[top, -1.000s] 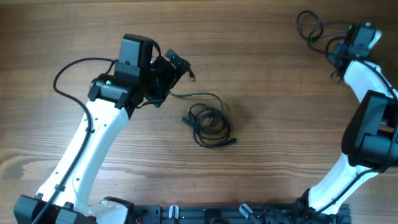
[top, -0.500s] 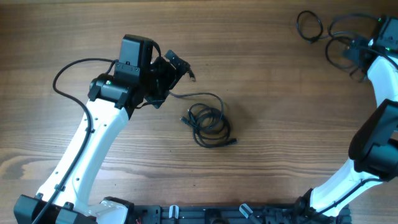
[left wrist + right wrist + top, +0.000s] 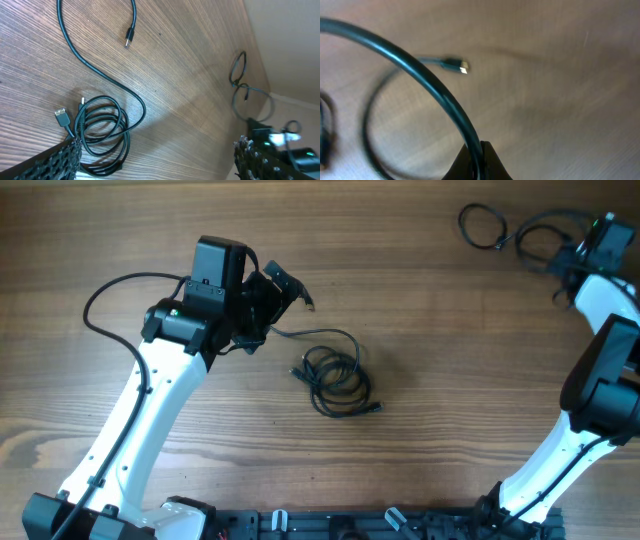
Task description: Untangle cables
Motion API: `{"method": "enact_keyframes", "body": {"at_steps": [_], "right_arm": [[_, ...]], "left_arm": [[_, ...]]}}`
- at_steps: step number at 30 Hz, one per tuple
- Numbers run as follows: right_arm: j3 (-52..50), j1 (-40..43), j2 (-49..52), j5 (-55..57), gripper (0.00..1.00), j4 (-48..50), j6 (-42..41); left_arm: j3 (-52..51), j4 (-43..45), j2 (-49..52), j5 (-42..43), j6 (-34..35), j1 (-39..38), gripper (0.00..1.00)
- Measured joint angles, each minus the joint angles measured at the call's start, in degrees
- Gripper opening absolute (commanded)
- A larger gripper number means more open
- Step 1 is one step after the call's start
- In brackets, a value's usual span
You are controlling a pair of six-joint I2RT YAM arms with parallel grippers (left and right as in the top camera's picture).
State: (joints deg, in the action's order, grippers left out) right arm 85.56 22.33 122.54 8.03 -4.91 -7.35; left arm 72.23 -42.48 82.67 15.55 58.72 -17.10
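While the left gripper [image 3: 275,308] hangs over the wooden table [image 3: 450,400] with its jaws spread wide and nothing between them, the overhead view puts the coiled cable [image 3: 338,382] near the middle of the table, just beside that gripper, with one loose strand curving out of the coil toward it. At the far right corner the right gripper [image 3: 575,252] is clenched on the looped cable [image 3: 540,235], whose rings lie on the wood to its side, well apart from the coil. From the left wrist, the two textured finger pads [image 3: 55,162] stand at the bottom corners, far apart and holding nothing. Between them lies the coiled cable with a flat silver plug [image 3: 62,117] at its edge, and its free strand sweeps away across the wood to end in a small plug [image 3: 129,38]. Farther off, the looped cable shows as thin rings near the table edge, with the right arm [image 3: 280,142] beside them. From the right wrist, blurred, the looped cable arcs from the upper left down to the bottom middle, where the fingertips [image 3: 490,167] are pinched tight around it. A plug end [image 3: 459,65] lies on the wood behind, and another curve of cord shows at the left.
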Motion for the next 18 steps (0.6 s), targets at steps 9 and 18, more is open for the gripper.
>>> {"method": "enact_keyframes", "body": {"at_steps": [9,18], "right_arm": [[22.25,0.00,-4.55,2.49,1.00,-9.44,5.44],[20.74,0.00,0.07,-3.08,1.00,-17.29,-5.05]], "left_arm": [[0.00,-0.24,0.00,-0.72,-0.17,0.00,1.00],[0.00,-0.87,0.00,-0.74,-0.17,0.00,1.00]]}}
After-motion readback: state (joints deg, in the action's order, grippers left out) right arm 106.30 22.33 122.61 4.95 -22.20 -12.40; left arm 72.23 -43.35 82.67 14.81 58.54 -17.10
